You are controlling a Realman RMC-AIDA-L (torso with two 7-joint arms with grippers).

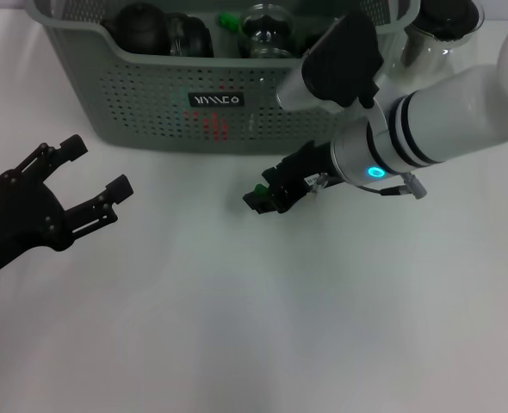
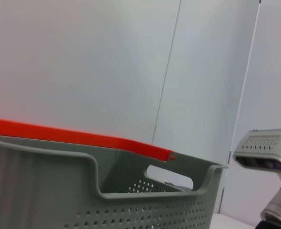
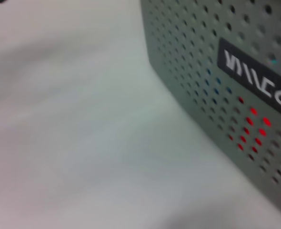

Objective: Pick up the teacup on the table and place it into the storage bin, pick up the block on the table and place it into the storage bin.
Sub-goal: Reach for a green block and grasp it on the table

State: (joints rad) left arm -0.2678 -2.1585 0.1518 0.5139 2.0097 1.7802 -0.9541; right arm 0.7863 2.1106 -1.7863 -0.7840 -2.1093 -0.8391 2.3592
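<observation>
The grey-green storage bin (image 1: 151, 103) stands at the back of the white table, its black label facing me. My right gripper (image 1: 265, 198) is low over the table just in front of the bin, part open around a small green block (image 1: 259, 188) that shows between its black fingers. My left gripper (image 1: 97, 165) hovers at the left, open and holding nothing. Dark round vessels (image 1: 142, 26) and a glass cup (image 1: 267, 24) lie in the bin; I cannot tell which is the teacup. The right wrist view shows the bin's perforated wall (image 3: 188, 52) close by.
A clear glass pitcher with a black lid (image 1: 443, 26) stands right of the bin. In the left wrist view the bin's rim (image 2: 102, 188) fills the bottom, with the right arm's silver wrist camera (image 2: 266, 155) beyond. White table (image 1: 237, 327) lies in front.
</observation>
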